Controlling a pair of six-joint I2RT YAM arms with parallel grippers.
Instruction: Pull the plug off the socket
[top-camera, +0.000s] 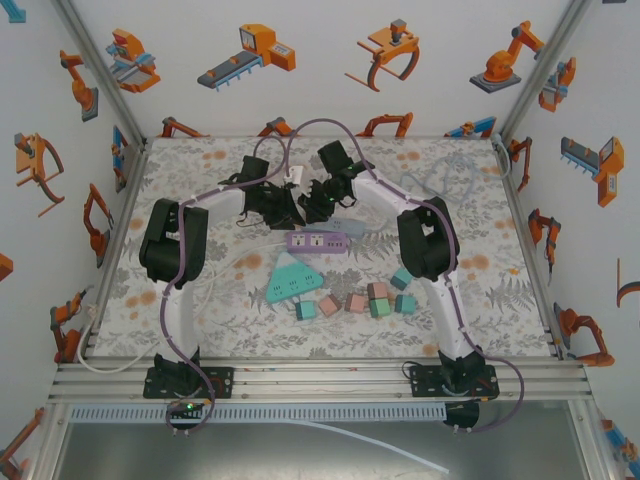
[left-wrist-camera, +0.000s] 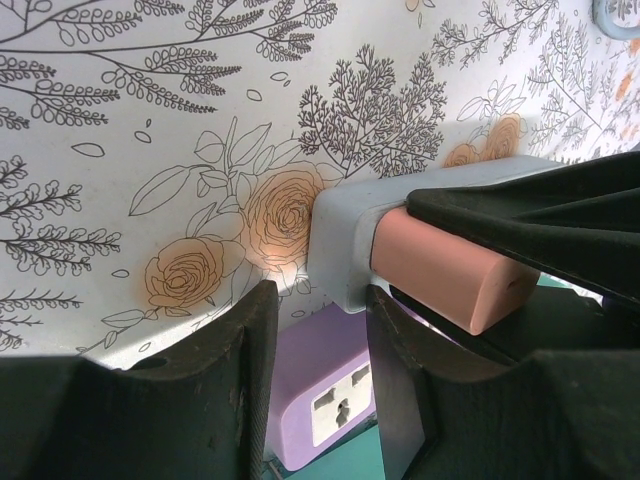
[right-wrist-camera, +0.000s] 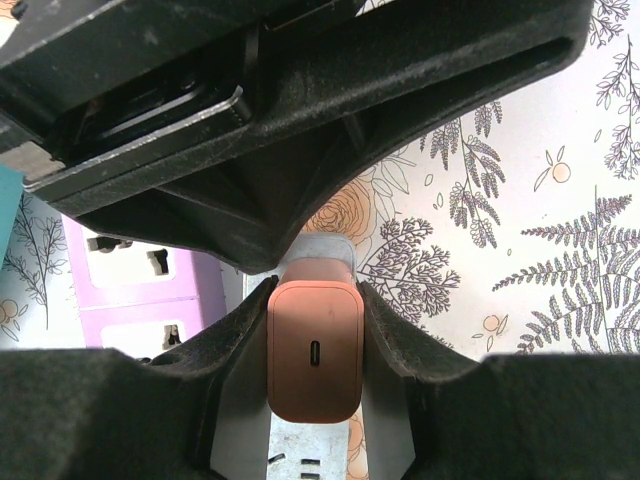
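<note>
Plug (right-wrist-camera: 313, 350), smooth pink rounded block, in grey socket (left-wrist-camera: 335, 250).

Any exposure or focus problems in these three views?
Top external: even diffuse light, sharp, soft shadows beside the arms on the table. Left wrist: own end effector fingers near-black, little detail; plug and socket sharp. Right wrist: plug crisp, dark casing above it underexposed.

No text, label or number can be read anywhere.
</note>
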